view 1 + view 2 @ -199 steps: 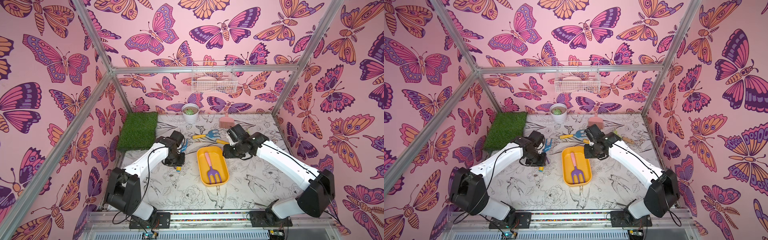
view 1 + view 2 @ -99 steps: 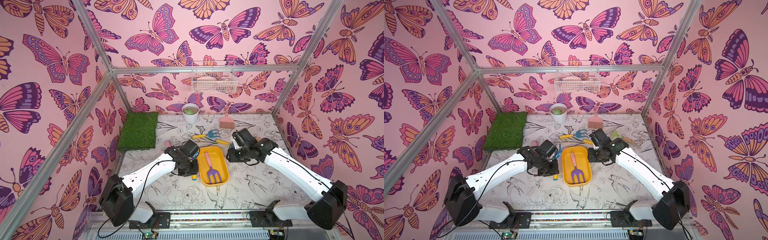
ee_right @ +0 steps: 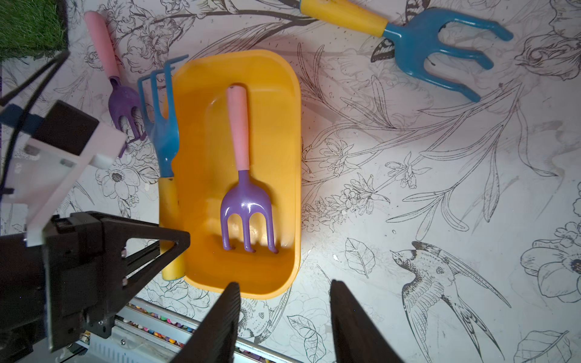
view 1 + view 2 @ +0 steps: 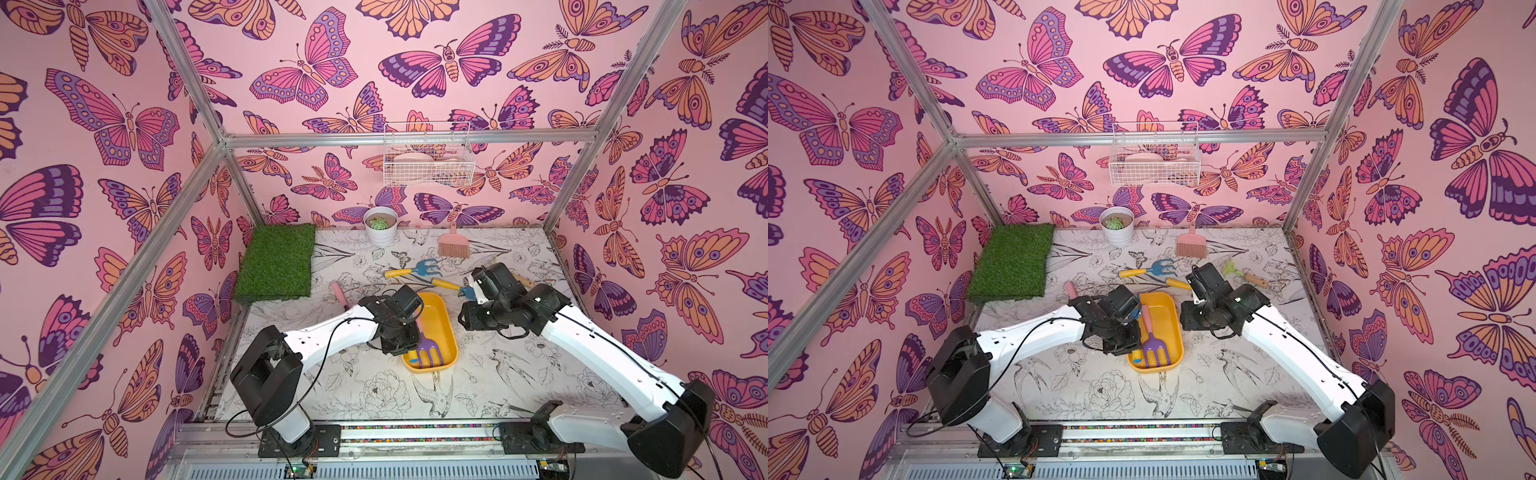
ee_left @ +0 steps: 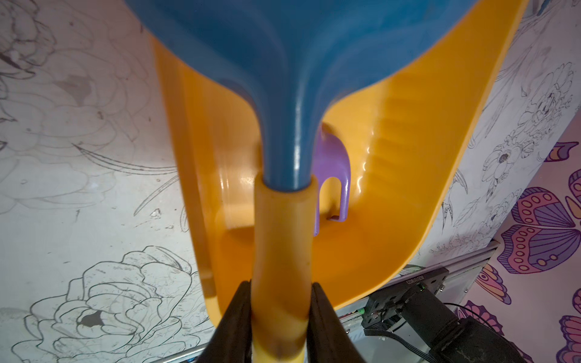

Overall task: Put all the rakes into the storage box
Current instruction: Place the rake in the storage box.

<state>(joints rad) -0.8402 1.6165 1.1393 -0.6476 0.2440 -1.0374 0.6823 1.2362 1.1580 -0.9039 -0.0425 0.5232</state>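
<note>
Since a second ago: left arm (image 4: 332, 336) has swung in from the loose tools at 10 o'clock to the 9 o'clock side of the storage box (image 4: 440, 316), bringing the rake (image 3: 165, 163) with it. Right arm (image 4: 590, 345) has edged out toward 3 o'clock.

Left jaws: clamped on the rake's yellow handle near the butt end. Right jaws: parted, nothing between them.

Key relation: the rake runs 12–6, parallel to the box's long axis, blue head at 12, handle at 6. It sits along the box's 9 o'clock long rim, not yet inside. The left arm has it; the right arm is on the far side of the box and not needed.

My read: shift toward 3 o'clock to clear the rim, then lower and let go. A purple fork (image 3: 245, 195) already lies down the middle of the box, so the free lane looks narrow.

Views:
- The right wrist view shows the whole rake against the rim, tines past the box's 12 o'clock corner.
- Both top views hide most of it under the left wrist.
- The left wrist view shows the grip and the fork head below, but not the tines.
- Rake height over the rim and bench (image 4: 519, 374): cannot tell.
</note>
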